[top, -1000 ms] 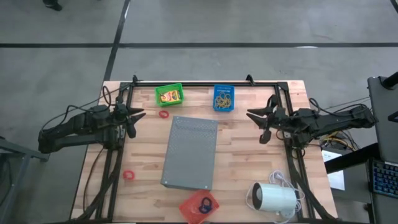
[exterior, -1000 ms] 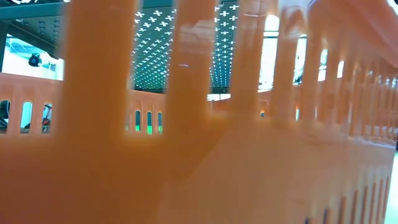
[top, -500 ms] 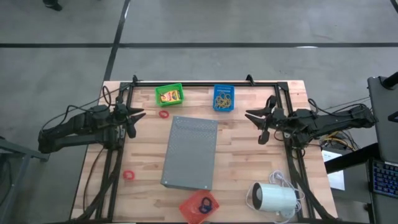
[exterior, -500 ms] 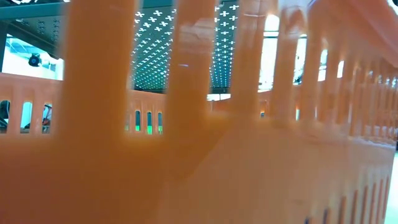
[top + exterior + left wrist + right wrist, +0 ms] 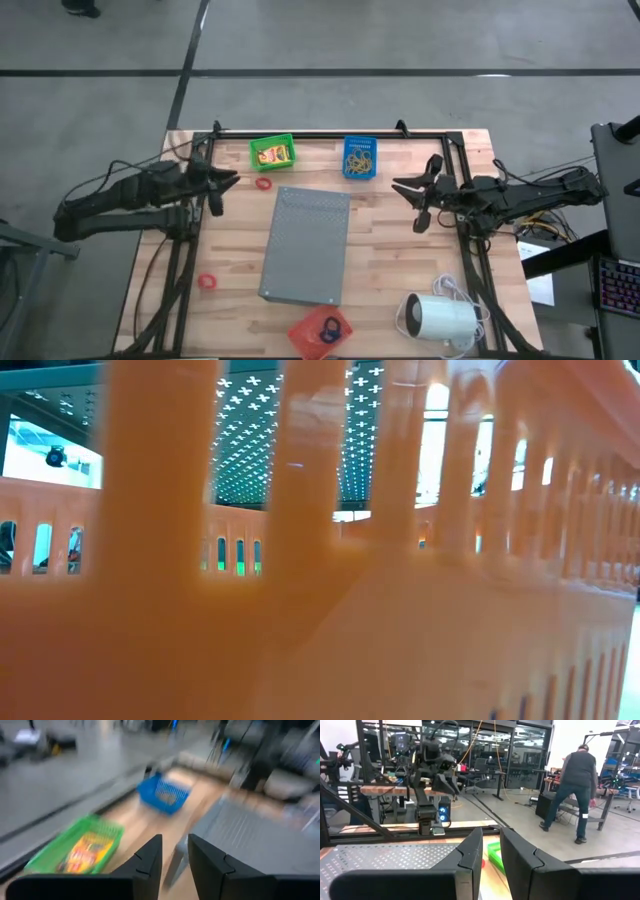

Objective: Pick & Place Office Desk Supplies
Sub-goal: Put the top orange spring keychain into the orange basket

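In the high view, a yellow crayon box [image 5: 273, 153] lies in a green bin [image 5: 288, 141] at the far edge. Tan rubber bands [image 5: 360, 155] fill a blue bin [image 5: 346, 170] beside it. One red ring [image 5: 263, 184] lies on the wood near the green bin, another red ring [image 5: 208, 283] near the left edge. A blue ring [image 5: 327, 324] sits in an orange bin [image 5: 303, 335] at the near edge. My left gripper [image 5: 226, 190] hovers left of the first red ring, open by a narrow gap [image 5: 175, 851]. My right gripper [image 5: 408, 203] hovers right of the slab, also narrowly open [image 5: 490, 837].
A big grey perforated slab [image 5: 305, 245] lies in the table's middle between both arms. A white cylinder with a cord [image 5: 440, 318] rests at the near right corner. The orange bin's wall [image 5: 320, 610] fills the low view. A person [image 5: 577, 785] stands far beyond the table.
My left arm has swung its gripper a little toward the far edge and the green bin; its wrist view is smeared by the motion. My right arm and all the supplies stand as before.
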Robot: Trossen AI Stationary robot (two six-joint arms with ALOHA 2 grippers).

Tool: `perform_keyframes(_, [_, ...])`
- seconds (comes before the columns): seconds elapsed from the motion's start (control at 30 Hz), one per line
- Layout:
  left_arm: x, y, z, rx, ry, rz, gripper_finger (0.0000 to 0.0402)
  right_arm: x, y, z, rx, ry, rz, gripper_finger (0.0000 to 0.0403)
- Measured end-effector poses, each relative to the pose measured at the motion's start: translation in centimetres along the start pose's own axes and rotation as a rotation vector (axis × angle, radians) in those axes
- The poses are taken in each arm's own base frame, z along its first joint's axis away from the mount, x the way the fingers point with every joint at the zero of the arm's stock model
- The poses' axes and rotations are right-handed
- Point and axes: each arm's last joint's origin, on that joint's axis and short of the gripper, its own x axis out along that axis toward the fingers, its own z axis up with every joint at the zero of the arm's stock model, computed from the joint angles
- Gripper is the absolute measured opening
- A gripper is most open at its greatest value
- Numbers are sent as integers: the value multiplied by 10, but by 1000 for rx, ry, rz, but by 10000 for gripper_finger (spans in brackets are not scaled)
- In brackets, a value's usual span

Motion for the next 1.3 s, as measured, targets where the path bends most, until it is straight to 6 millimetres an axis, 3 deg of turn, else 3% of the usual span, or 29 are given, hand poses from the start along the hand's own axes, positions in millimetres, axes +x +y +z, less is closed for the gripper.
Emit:
perform_keyframes(0.2, [38, -9, 18, 52, 339, 119, 98, 2, 1, -2, -5, 9, 2, 63])
perform_keyframes(0.4, [82, -10, 13, 144, 571, 188, 98, 2, 1, -2, -6, 12, 2, 63])
perform_keyframes(0.6, [100, 11, 8, 109, 670, 218, 98, 2, 1, -2, -6, 12, 4, 63])
perform_keyframes(0.97, [133, 59, -8, 44, 818, 71, 100, 2, 1, -2, -6, 12, 4, 63])
perform_keyframes(1.1, [152, 63, -20, 42, 874, 61, 126, 2, 1, -2, -6, 11, 4, 63])
perform_keyframes(1.3, [169, 70, -34, 106, 926, 12, 202, 2, 1, -2, -6, 11, 4, 63])
